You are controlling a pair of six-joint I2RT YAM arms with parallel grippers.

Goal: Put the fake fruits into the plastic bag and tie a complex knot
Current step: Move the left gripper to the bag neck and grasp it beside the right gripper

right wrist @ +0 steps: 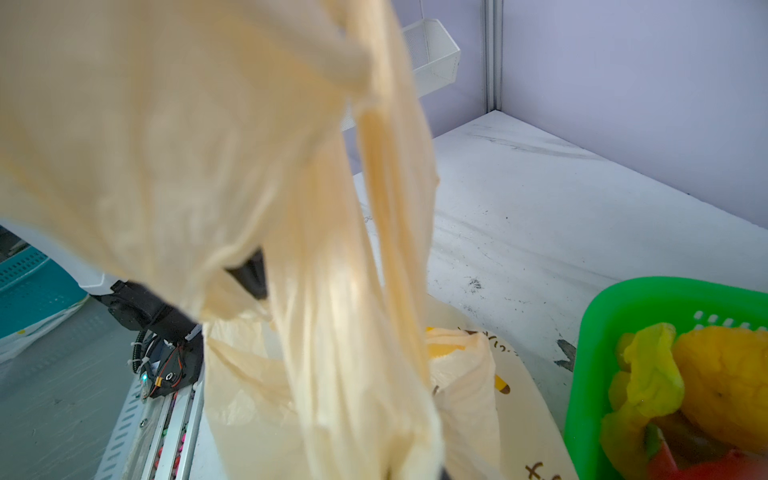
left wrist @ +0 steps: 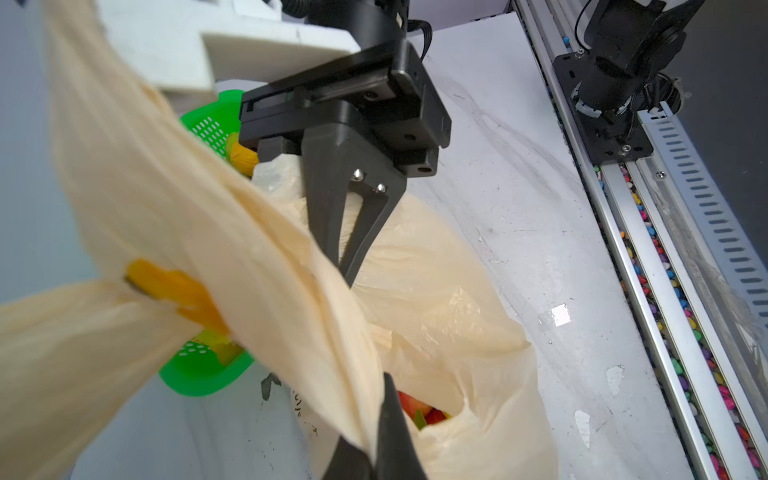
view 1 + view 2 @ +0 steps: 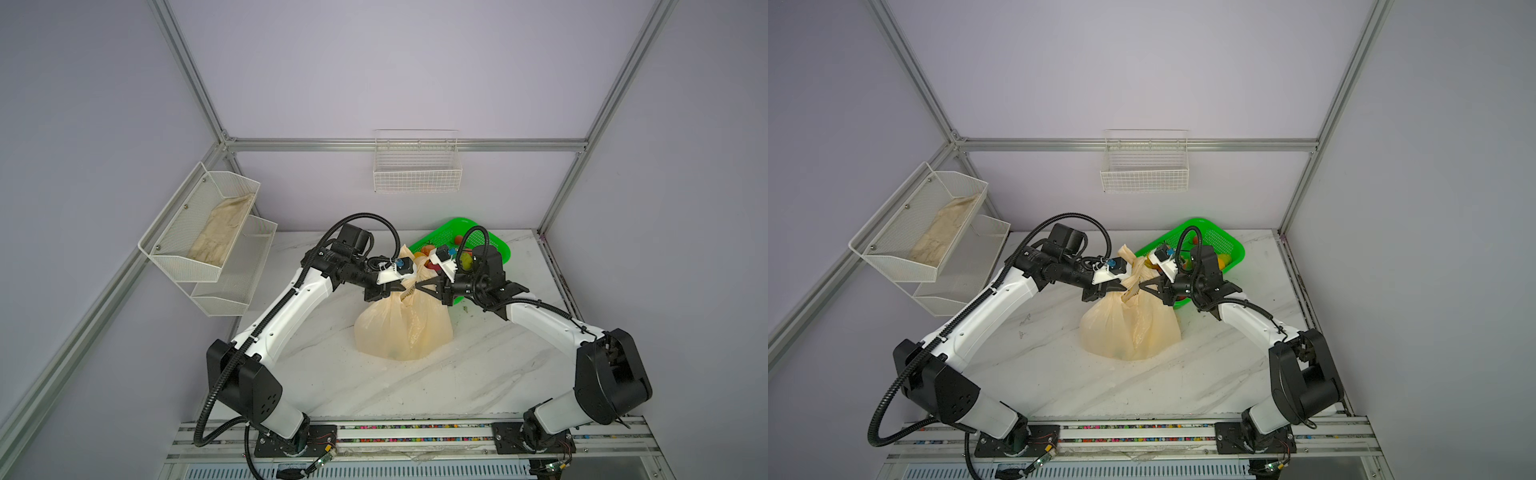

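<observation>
**Plastic bag.** The plastic bag (image 3: 399,328) (image 3: 1129,328) stands on the marble desk (image 3: 457,374) near its centre, between the two arms. Its body bulges on the desk surface and its handles are drawn up into a narrow neck. Through the open mouth in the left wrist view, red and green fake fruits (image 2: 419,409) lie inside the bag.

**Left gripper.** The left gripper (image 3: 397,289) (image 2: 370,440) sits at the bag's neck. Its fingers are closed on a broad band of the bag's handle film.

**Right gripper.** The right gripper (image 3: 417,286) (image 2: 349,274) meets the neck from the opposite side, tip to tip with the left gripper. In the right wrist view, handle strands run down to the place of the fingers, but film hides the tips. Whether they clamp the film cannot be told.

**Green basket.** The green mesh-sided basket (image 3: 494,241) (image 1: 590,332) rests on the desk just behind the bag, toward the right rear corner. It holds a yellow-orange fruit (image 1: 723,382), a yellow-green fruit (image 1: 652,374) and a red fruit (image 1: 685,465).

**Wall fixtures.** A white two-tier mesh shelf (image 3: 174,232) on the left wall holds a pale cloth-like piece (image 3: 224,232) in its upper tier. A white wire basket (image 3: 415,174) hangs on the rear wall.
</observation>
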